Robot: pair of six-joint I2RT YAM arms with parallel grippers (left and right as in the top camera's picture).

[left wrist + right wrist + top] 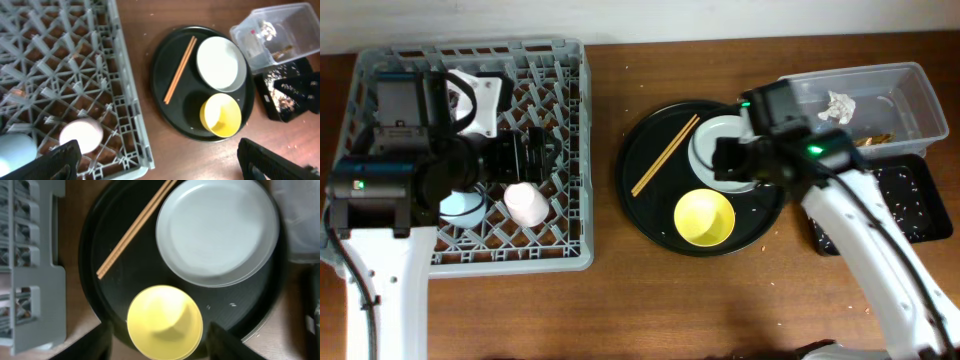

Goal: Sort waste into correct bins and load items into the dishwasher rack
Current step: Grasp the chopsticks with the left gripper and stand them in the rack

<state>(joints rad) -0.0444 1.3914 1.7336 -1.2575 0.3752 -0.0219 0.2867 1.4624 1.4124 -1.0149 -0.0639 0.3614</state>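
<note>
Above round tray (135, 275), right tool (164, 340) spread wide over yellow bowl (165, 320), left tool (160, 161) wide, empty

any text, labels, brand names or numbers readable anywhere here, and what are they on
None can be read.
No print shows on the dishwasher rack, round black tray, white plate, yellow bowl, pink cup or light-blue cup.
The clear tub has a pale patch on its wall that may be a label, too blurred to read.
</note>
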